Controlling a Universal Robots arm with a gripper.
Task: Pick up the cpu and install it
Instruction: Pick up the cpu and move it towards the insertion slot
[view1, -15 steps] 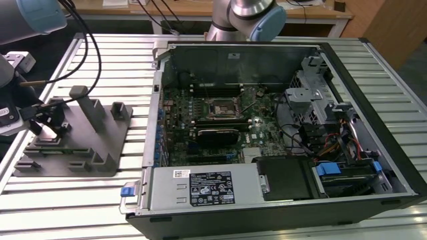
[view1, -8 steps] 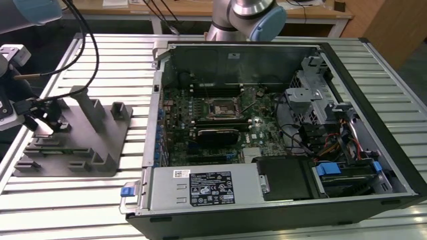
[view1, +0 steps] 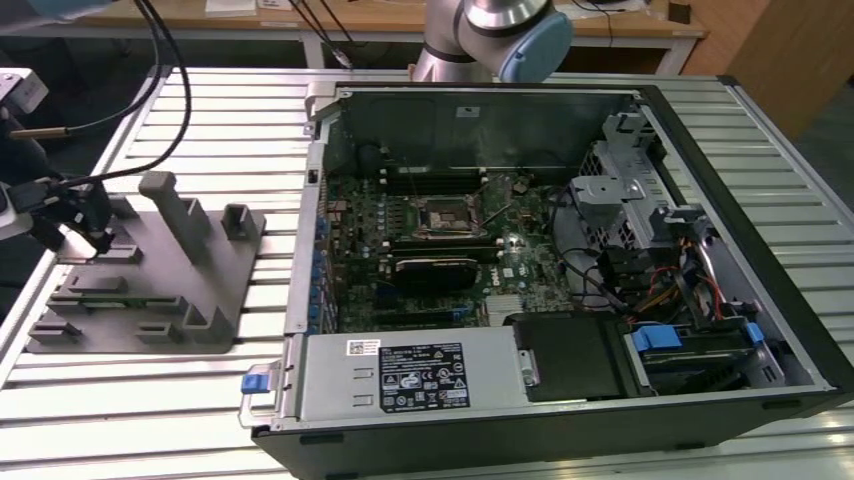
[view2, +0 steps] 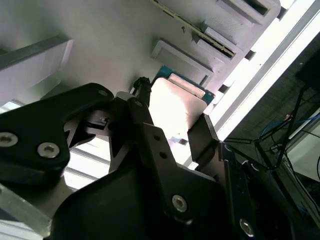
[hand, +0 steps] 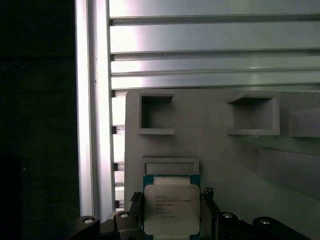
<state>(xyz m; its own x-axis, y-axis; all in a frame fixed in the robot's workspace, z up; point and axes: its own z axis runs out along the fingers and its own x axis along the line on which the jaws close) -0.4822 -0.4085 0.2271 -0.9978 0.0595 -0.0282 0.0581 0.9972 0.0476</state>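
In both wrist views the cpu (hand: 170, 210) (view2: 176, 107), a flat square chip with a silver top and a green rim, sits between my two black fingers. My gripper (hand: 171, 196) (view2: 172, 114) is shut on it, one fingertip against each opposite edge. The chip is right at the grey holder block (hand: 210, 135), just beside a shallow rectangular recess. In the exterior view my gripper (view1: 80, 238) hangs over the far-left part of that grey holder (view1: 147, 300). The black socket frame (view1: 445, 216) lies in the middle of the motherboard inside the open computer case (view1: 561, 260).
The holder (view1: 200, 250) has several upright posts and slots beside my gripper. The case's raised wall (view1: 310, 230) stands between holder and motherboard. A slatted metal table (view1: 134, 420) carries everything. Cables (view1: 160, 60) trail at the exterior view's left. The arm's base (view1: 494, 40) is behind the case.
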